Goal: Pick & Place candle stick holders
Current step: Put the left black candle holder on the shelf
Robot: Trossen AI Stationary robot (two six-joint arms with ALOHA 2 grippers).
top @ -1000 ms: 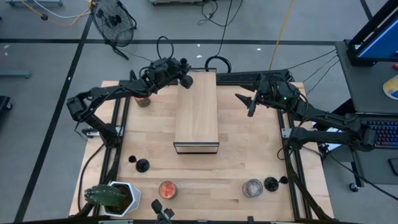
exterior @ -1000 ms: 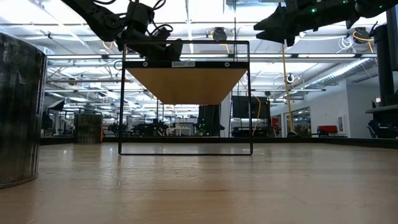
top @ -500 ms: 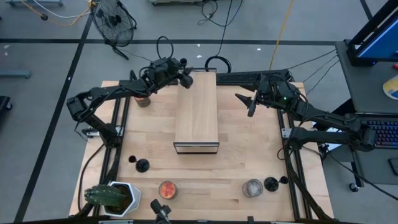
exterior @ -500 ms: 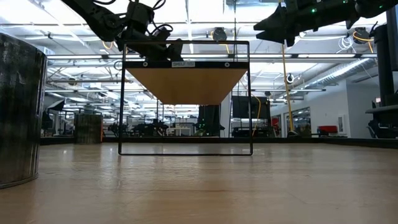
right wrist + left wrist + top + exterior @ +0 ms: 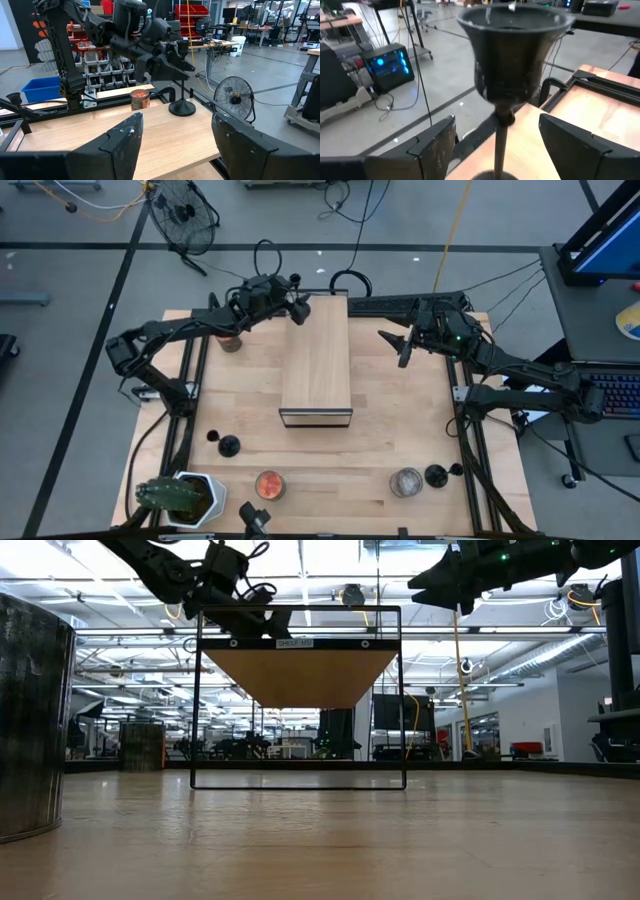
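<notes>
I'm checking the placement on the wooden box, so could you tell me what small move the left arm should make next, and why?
Probably back the left gripper straight away from the candle stick holder. The holder stands upright on the far left corner of the wooden box, and the fingers sit spread on either side of its stem, apparently clear of it. A straight retreat should avoid tipping it. The right gripper waits beside the box.

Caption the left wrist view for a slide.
Left gripper open around the thin stem of a matte-black goblet-shaped candle stick holder standing upright on the light wooden shelf top.

Three candle stick holders (image 5: pixel 229 446) (image 5: pixel 436 475) (image 5: pixel 299 313), one wooden box (image 5: pixel 316 360), three jar candles (image 5: pixel 269 484) (image 5: pixel 406 482), one cactus (image 5: pixel 165 495).
</notes>
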